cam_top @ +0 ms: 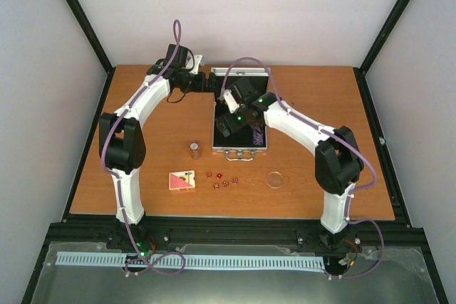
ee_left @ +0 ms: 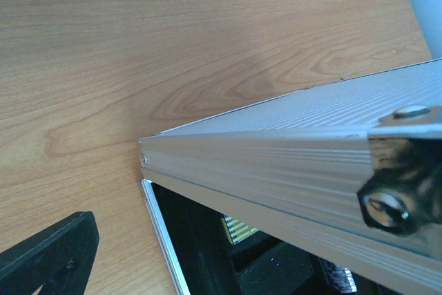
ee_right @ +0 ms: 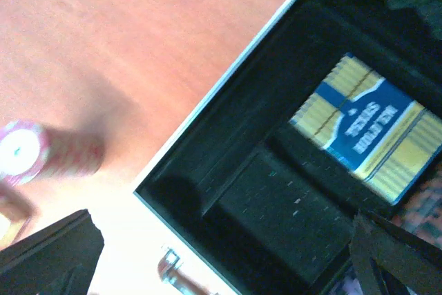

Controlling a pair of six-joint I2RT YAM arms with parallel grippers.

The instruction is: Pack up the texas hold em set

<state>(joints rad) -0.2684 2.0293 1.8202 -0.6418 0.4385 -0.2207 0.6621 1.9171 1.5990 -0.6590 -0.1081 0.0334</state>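
The silver case [cam_top: 242, 149] lies open at mid-table with its lid [cam_top: 239, 75] standing up at the back. My left gripper [cam_top: 208, 82] is at the lid's left corner, open. In the left wrist view the ribbed lid [ee_left: 297, 157] runs between the fingers, and the right finger [ee_left: 400, 191] rests against it. My right gripper [cam_top: 226, 124] hovers open over the black lining [ee_right: 276, 205], holding nothing. A yellow-and-blue card deck [ee_right: 366, 132] sits in the case. On the table lie a chip stack [cam_top: 194, 149], a second deck [cam_top: 182, 180], red dice [cam_top: 221, 179] and a clear disc [cam_top: 275, 179].
The case handle [cam_top: 241, 154] faces the near edge. Black frame posts [cam_top: 82, 26] and white walls close in the table on three sides. Purple cables loop above both arms.
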